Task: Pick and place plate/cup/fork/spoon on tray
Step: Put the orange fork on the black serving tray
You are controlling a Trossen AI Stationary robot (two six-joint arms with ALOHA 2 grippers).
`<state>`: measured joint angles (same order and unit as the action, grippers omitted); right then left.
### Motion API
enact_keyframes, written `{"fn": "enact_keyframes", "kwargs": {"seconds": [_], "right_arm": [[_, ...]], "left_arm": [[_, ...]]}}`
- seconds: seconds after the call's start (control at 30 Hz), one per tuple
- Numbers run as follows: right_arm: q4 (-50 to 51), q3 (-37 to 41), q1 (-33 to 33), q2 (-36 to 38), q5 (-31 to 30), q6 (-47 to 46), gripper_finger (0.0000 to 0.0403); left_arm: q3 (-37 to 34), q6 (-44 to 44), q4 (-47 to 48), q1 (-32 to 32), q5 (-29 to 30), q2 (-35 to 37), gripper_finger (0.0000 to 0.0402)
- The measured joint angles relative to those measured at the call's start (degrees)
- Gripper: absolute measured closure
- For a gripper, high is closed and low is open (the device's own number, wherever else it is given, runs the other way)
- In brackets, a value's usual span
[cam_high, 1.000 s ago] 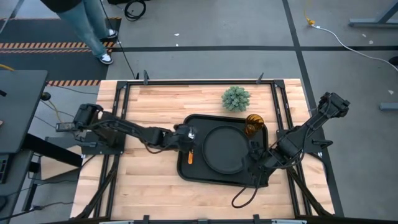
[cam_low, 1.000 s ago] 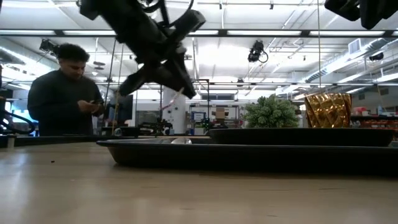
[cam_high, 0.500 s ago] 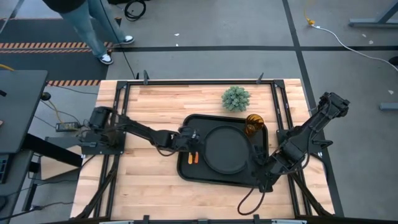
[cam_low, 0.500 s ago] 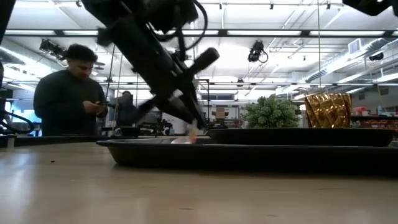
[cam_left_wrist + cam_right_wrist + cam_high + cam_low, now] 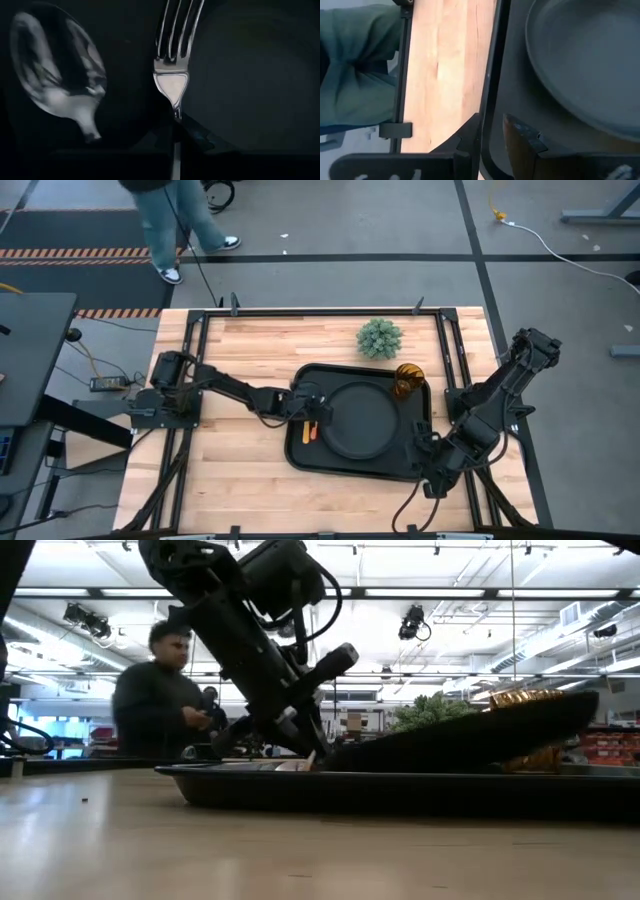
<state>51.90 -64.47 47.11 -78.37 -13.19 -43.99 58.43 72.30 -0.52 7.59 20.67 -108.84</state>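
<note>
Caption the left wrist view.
Left gripper shut on the fork, the spoon lying beside it.

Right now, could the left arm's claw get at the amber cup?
Probably not directly: the left claw is shut on the fork at the tray's left end, and the tilted plate lies between it and the cup.

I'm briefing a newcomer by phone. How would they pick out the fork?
Find the big black tray on the wooden table. Along its left edge, beside the round plate, the left gripper holds the fork. It has tines and an orange handle; the spoon beside it has a rounded bowl.
</note>
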Motion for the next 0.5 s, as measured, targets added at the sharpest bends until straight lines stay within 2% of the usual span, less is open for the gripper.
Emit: {"fn": "enact_keyframes", "kwargs": {"seconds": [0.5], "right_arm": [[-1.02,0.0,0.24,0.0,-0.4,0.6,0.0316]], "left_arm": [[-0.12,-4.45,-1.88,-1.79,-1.01,3.29,0.0377]]}}
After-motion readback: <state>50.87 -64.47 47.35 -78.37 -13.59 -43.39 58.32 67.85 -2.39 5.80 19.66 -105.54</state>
